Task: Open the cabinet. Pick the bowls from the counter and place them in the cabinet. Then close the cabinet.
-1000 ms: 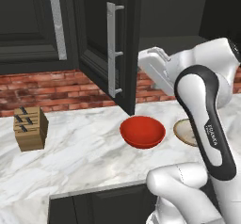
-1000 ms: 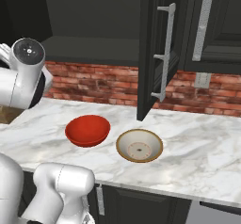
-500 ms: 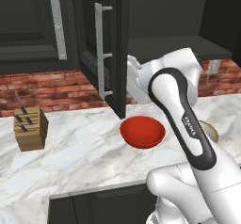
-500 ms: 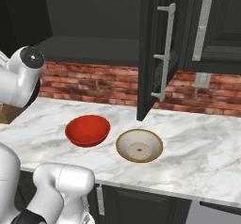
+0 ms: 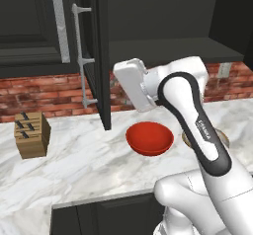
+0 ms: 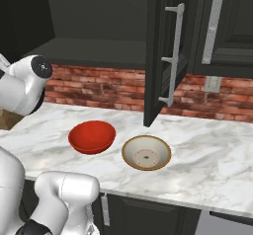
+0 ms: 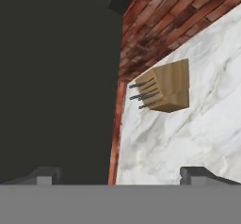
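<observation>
Pincer (image 7: 122, 173) spread wide, nothing between the tips. Through the hand camera I look along it at the inner face of a swung-out cabinet door (image 7: 56, 77), with the knife block (image 7: 164, 86) beyond it on the counter (image 7: 197, 133) and brick backsplash (image 7: 155, 25) behind.

Cabinet (image 5: 163, 21): both doors stand open, the left one (image 5: 101, 56) just ahead of my pincer, the right one (image 6: 158, 51) off on the far side of the opening. One dark shelf (image 6: 94, 51) inside, bare as far as I can see. Two long bar handles, one per door, counted.

Bowls, counted: two, both on the marble below and behind where the pincer points, side by side and near each other, not touching. Red bowl (image 5: 149, 138) the nearer to my hand; tan-rimmed bowl (image 6: 146, 153) further off, toward the right door.

Handling, my judgement: both look rigid and glossy, likely light but slick, and chippable if dropped on stone. No handles, so I would take the rim, one finger inside and one outside the wall. The red one is deep with a steep wall, good purchase. The tan one is shallower and flared, so the pinch may slide; go lower on its wall.

Knife blocks: one.
</observation>
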